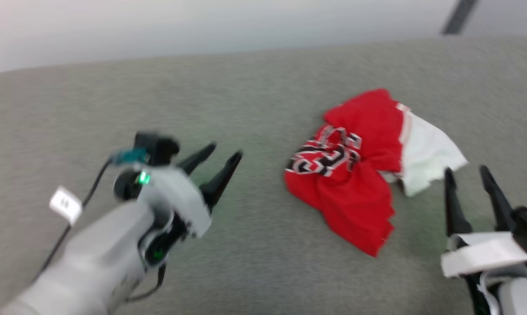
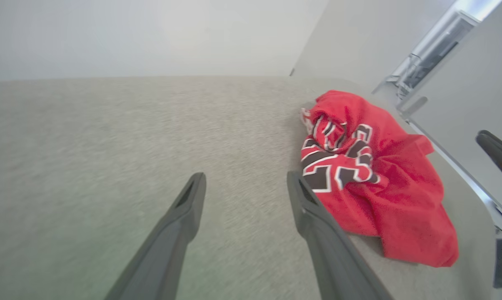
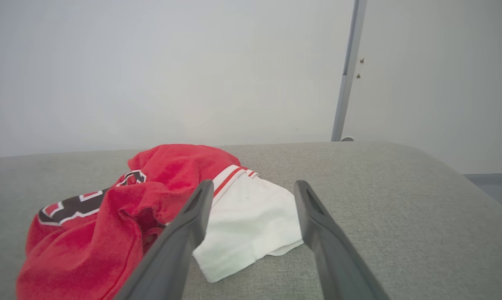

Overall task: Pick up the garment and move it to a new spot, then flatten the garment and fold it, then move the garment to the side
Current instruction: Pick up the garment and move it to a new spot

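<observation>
A: Position of the shirt (image 1: pixel 350 175)?

B: Crumpled in a heap on the grey upholstered surface (image 1: pixel 158 96), at roughly 3 o'clock from the middle of the head view. Not flat, not folded. Black lettering (image 1: pixel 324 159) with white edging bunched on the 9 o'clock side of the heap. One white sleeve (image 1: pixel 429 148) spread out on the 3 o'clock side, with red-and-white stripe trim along its seam.

A: State of the left gripper (image 1: pixel 226 149)?

B: At 9 o'clock from the heap and apart from it, fingers aimed toward 1 o'clock. Jaws spread wide, nothing between them but bare grey surface. Same reading from the left wrist view: left gripper (image 2: pixel 246 177) wide and empty, shirt (image 2: pixel 380 200) off at 3 o'clock of the fingers.

A: And the right gripper (image 1: pixel 465 169)?

B: At 4 o'clock from the heap, fingers pointing to 12 o'clock. Jaws wide apart, gripping nothing. Tips just beside the lower edge of the white sleeve; not in contact. In the right wrist view, white sleeve (image 3: pixel 246 216) seen through the gap of the right gripper (image 3: pixel 254 183), red body of the shirt (image 3: pixel 109 216) at 9 o'clock.

A: Surroundings?

B: Pale wall (image 3: pixel 151 62) beyond the far edge at 12 o'clock. Head view somewhat blurred.
</observation>
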Available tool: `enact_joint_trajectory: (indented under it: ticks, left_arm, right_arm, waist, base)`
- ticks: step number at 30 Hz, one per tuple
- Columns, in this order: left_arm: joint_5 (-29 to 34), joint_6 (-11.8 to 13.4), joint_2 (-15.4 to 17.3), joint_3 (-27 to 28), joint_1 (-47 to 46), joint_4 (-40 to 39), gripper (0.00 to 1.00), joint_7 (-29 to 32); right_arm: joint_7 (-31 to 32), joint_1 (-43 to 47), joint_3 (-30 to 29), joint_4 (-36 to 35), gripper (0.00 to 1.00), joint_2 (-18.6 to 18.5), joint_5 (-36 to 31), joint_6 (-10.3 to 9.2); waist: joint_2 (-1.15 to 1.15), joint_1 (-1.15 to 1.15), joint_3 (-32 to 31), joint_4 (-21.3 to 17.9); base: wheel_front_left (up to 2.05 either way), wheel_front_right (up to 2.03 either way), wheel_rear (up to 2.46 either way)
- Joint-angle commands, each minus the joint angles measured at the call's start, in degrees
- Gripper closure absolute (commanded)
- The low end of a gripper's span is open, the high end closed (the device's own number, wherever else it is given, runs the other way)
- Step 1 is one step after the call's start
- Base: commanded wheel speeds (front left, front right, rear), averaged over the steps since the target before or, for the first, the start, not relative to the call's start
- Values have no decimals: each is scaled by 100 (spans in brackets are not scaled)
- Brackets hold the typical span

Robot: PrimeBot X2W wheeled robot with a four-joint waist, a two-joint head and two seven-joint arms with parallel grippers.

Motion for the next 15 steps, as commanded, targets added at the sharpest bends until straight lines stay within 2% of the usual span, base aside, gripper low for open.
enact_joint_trajectory:
  ticks: [1,5,7,12,15]
  left_arm:
    - [-40,11,-9,68,228,35,0,-91]
    - [-213,10,-33,551,937,30,0,-217]
    - [-122,10,9,1033,1284,-44,0,-222]
    - [486,10,-33,2139,2242,-244,0,-213]
    - [1102,10,-45,2879,2784,-353,0,-214]
  right_arm:
    - [-4,142,-60,34,0,-85,-22,-8]
    - [-4,413,-284,79,0,-275,-30,-8]
    - [-4,548,-394,78,0,-350,-28,-8]
    - [-4,859,-584,55,0,-474,44,-8]
    - [-4,978,-685,53,0,-529,81,-8]
  waist:
    - [0,0,-617,816]
    - [0,0,-716,1199]
    - [0,0,-749,1362]
    - [0,0,-870,1638]
    - [0,0,-941,1686]
  base:
    - [0,0,0]
    - [0,0,0]
    - [0,0,0]
    - [0,0,0]
    - [0,0,0]
